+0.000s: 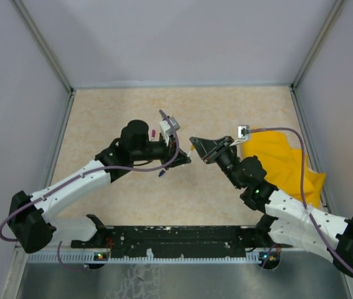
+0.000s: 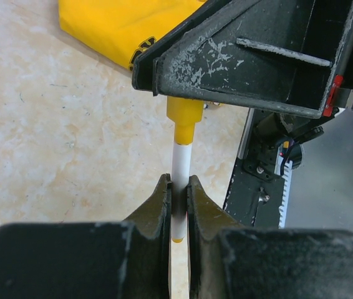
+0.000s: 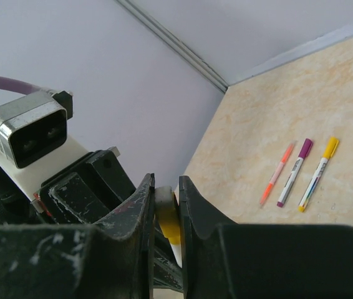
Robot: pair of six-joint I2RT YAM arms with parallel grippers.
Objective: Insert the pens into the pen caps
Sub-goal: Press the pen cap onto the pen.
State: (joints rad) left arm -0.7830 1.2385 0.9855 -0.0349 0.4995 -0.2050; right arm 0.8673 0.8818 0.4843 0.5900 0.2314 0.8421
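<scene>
Above the middle of the table the two grippers meet tip to tip. My left gripper (image 1: pixel 183 156) (image 2: pixel 177 182) is shut on a white-barrelled pen (image 2: pixel 180 161) with a yellow end. The pen's far end runs into a yellow pen cap (image 2: pixel 184 113) (image 3: pixel 168 223), and my right gripper (image 1: pixel 197 148) (image 3: pixel 164 184) is shut on that cap. Pen and cap are in one line, and the pen's yellow neck still shows below the cap's mouth. Three capped pens lie side by side on the table: orange-pink (image 3: pixel 277 174), purple (image 3: pixel 294 172) and yellow (image 3: pixel 318 173).
A crumpled yellow cloth (image 1: pixel 278 161) (image 2: pixel 119 25) lies at the right side of the table under the right arm. A small purple piece (image 1: pixel 154 133) and a dark one (image 1: pixel 163 174) show beside the left arm. Grey walls enclose the table.
</scene>
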